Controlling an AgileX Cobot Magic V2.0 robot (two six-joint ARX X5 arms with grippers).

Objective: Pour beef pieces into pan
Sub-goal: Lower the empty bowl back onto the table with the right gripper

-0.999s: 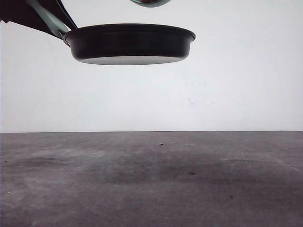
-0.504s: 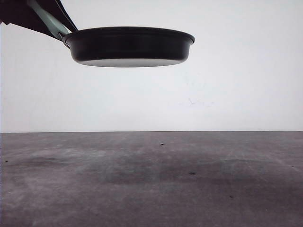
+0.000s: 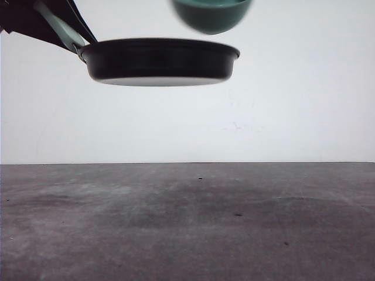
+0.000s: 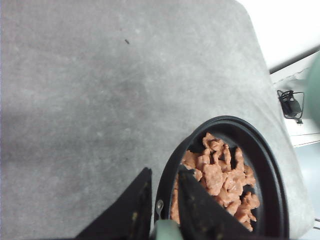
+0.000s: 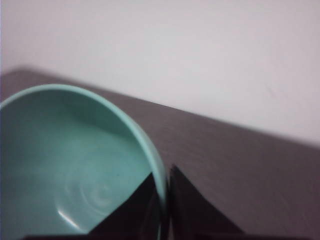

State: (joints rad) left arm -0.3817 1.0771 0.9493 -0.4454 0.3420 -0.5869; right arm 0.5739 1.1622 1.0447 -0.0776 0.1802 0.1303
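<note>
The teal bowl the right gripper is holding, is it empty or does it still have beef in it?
Empty. The right wrist view shows the bowl's bare teal inside, while the beef pieces lie heaped in the pan.

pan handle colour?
Mint green, on the black pan; the handle shows best in the front view.

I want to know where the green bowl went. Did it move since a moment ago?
Yes. The bowl has come down into the front view, now just above the pan rim at its right side; half a second ago it was out of sight.
</note>
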